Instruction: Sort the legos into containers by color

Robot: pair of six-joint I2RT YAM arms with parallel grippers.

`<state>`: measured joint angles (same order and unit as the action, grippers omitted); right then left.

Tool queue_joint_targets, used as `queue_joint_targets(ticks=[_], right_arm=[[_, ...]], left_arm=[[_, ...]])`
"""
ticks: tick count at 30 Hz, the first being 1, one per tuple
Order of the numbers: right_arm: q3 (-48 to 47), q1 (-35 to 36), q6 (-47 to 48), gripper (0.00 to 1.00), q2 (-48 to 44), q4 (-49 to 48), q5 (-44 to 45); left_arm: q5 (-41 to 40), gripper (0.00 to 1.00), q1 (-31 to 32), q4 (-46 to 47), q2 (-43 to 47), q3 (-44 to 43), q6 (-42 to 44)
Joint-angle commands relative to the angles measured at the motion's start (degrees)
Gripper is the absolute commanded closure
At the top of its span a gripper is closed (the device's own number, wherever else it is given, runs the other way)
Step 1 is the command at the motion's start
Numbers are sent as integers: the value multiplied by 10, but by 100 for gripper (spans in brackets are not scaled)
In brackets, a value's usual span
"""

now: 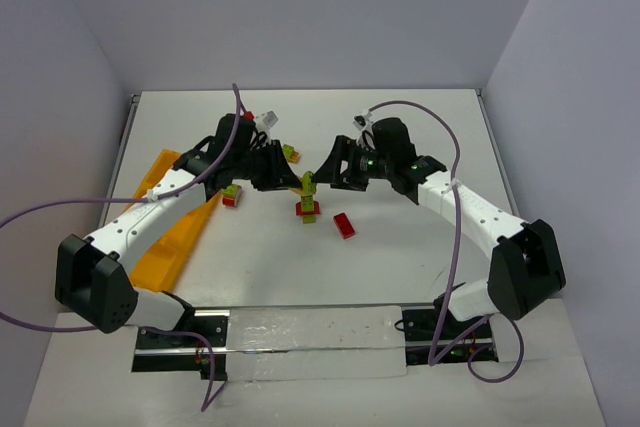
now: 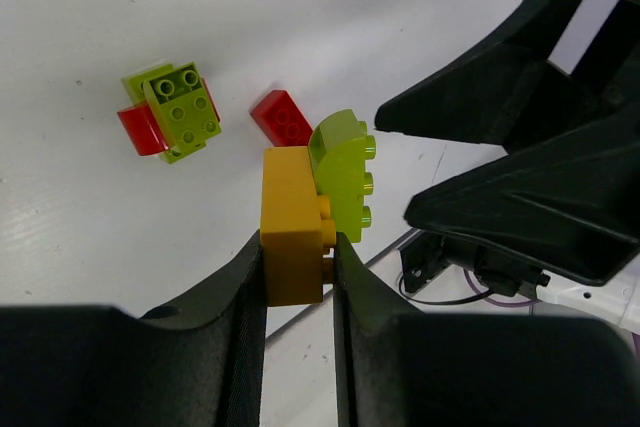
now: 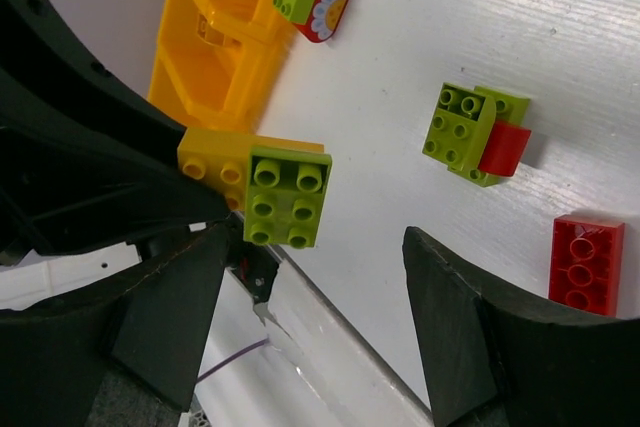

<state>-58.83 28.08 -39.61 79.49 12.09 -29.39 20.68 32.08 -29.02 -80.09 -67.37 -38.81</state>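
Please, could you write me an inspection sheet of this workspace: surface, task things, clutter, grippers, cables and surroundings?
Surface: white table, no spills seen.
Job's things: orange-yellow tray along the left side; yellow brick joined to a lime green brick; green-and-red clump and red brick loose on the table; flower-printed red piece beside the tray.
Clutter: nothing seen.
Grippers: left gripper, fingers shut on the yellow brick; right gripper open, facing the joined pair.
Cables: a purple cable loops off each arm.
Surroundings: plain walls on three sides.
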Motion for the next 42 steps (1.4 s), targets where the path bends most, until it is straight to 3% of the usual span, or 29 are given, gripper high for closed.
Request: queue_joint_targets(ticks=[1, 12, 32, 42], right_arm=[[-24, 17, -6, 22, 25, -30, -6], [-47, 31, -14, 37, 59, -44, -23], [-53, 31, -32, 32, 50, -69, -33], [-38, 32, -42, 41, 75, -88, -41]], left_arm=[[17, 100, -3, 30, 21, -17, -7], [6, 100, -3, 21, 32, -11, -3], [-10, 100, -3, 11, 36, -7, 5], [-9, 100, -3, 13, 39, -9, 6]])
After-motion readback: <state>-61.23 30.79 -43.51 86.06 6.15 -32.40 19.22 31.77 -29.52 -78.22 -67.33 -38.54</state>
